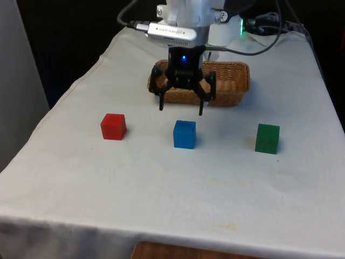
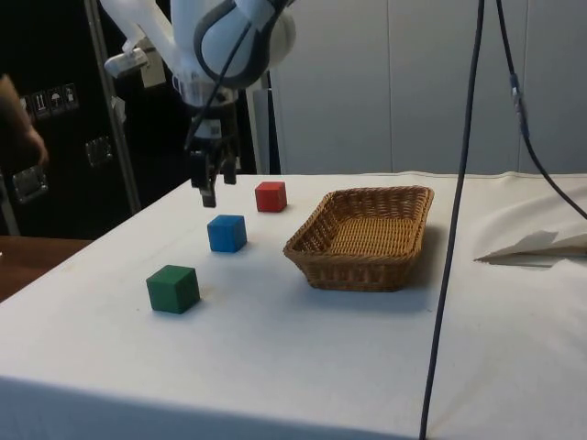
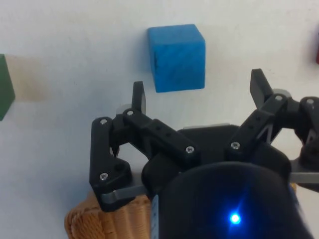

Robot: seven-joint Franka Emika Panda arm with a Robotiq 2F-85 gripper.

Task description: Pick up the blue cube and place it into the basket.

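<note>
White cloth covers the table (image 1: 161,183), and on it, nearest the front camera, sit a red cube (image 1: 113,127), the blue cube (image 1: 184,134) and a green cube (image 1: 267,138) in a row from 9 to 3 o'clock. Behind them the white arm reaches straight down, its black tool (image 1: 180,110) hanging above the cloth with fingers spread apart and holding nothing. That blue cube rests just toward 6 o'clock of the tool, clear of both fingers, and the wicker basket (image 1: 232,86) stands at 12 o'clock behind the tool, before black curtains

Three cubes (image 1: 184,134) stand in a row before the basket (image 1: 229,86), apart from it.
</note>
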